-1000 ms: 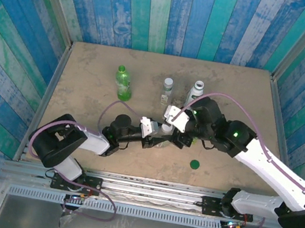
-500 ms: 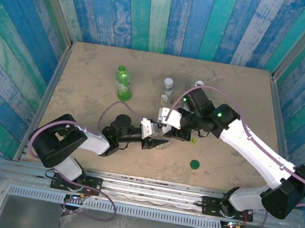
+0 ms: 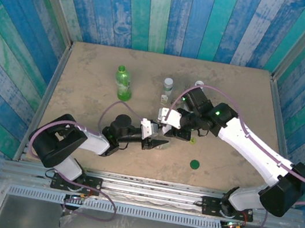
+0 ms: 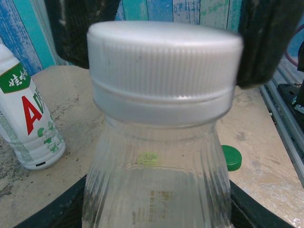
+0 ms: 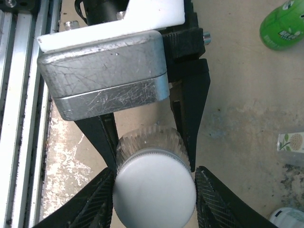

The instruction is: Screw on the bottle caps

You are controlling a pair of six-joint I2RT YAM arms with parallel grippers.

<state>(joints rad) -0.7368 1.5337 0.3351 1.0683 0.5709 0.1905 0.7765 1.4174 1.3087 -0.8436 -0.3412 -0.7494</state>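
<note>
Bottle caps seem to be going on one at a time, and the white cap (image 5: 154, 190) is the one in hand. It sits on the neck of the short clear bottle (image 4: 156, 190), which stands near the middle of the table (image 3: 84, 102), towards the near edge. The left gripper (image 3: 158, 142) pinches the bottle's body from both sides, steadying it. The right gripper (image 3: 169, 130) reaches in from above, its fingers (image 5: 214, 202) pressed against opposite sides of the cap's ribbed rim. In the left wrist view the cap looks level, with a pale ring showing beneath it — whether it is fully home cannot be told. The step is the screwing itself. The next move likely calls for a turn of the right wrist about the bottle's axis, gripping firmly enough not to slip, while the left braces against the twist. A dark green cap (image 3: 195, 164) lies loose on the table nearby — probably a later job.
</note>
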